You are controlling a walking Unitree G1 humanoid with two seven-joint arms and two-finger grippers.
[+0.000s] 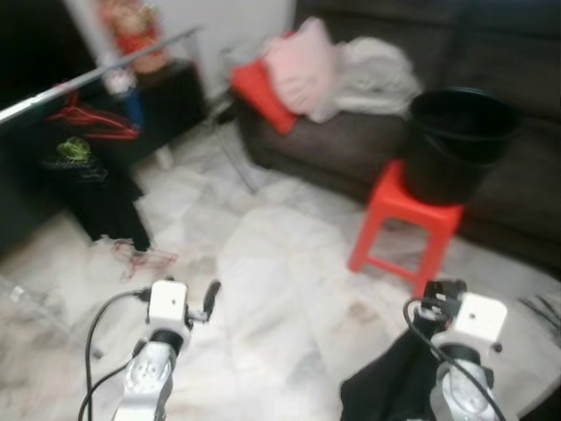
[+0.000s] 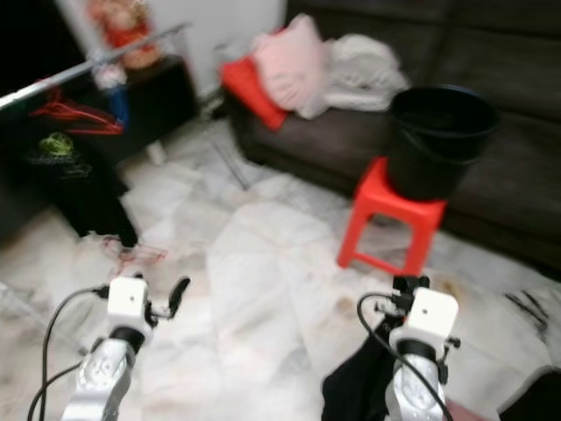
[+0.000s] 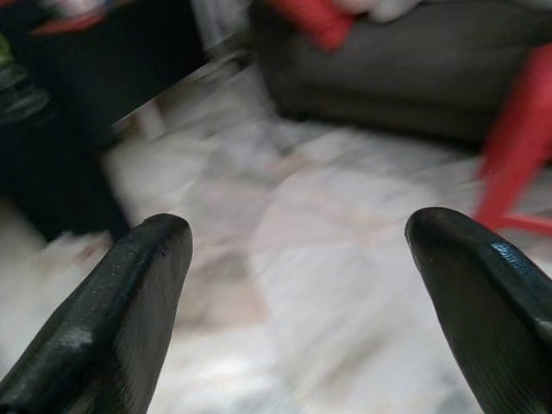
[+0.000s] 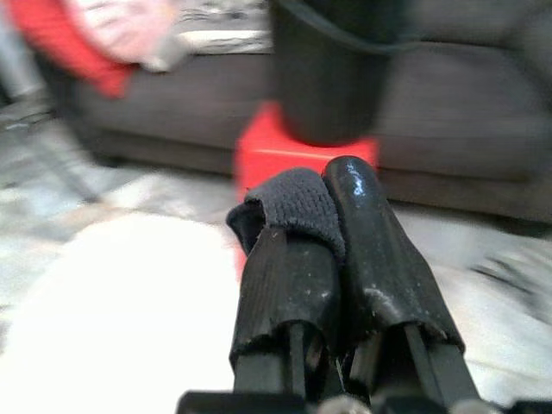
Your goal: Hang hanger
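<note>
The right gripper [image 4: 319, 203] has its two fingers pressed together on a fold of black cloth [image 4: 293, 203], which drapes over one fingertip; in the head views the cloth [image 1: 394, 386] hangs down dark beside the right arm, low on the robot's right; whether a hanger is inside it, I cannot tell; the left gripper [image 3: 297, 250] is spread wide with nothing between its fingers [image 3: 129, 293], held low over the pale floor [image 1: 289, 289] on the robot's left

Ahead on the left a metal rail [image 1: 96, 74] runs slanting; a red hanger [image 1: 88, 118] hangs from it, and a black shirt [image 1: 88, 175] with a green print hangs just below, its hem near the floor; another red hanger [image 1: 140, 257] lies on the floor just beside that hem

Ahead on the right a red stool [image 1: 403, 224] stands before a dark sofa [image 1: 368, 132], with a black bucket [image 1: 456, 140] upright on its seat; on the sofa lie a red cushion [image 1: 259, 92], a pink cushion [image 1: 302, 66] leaning against it, and a heap of light laundry [image 1: 377, 74] beside them; the views are blurred
</note>
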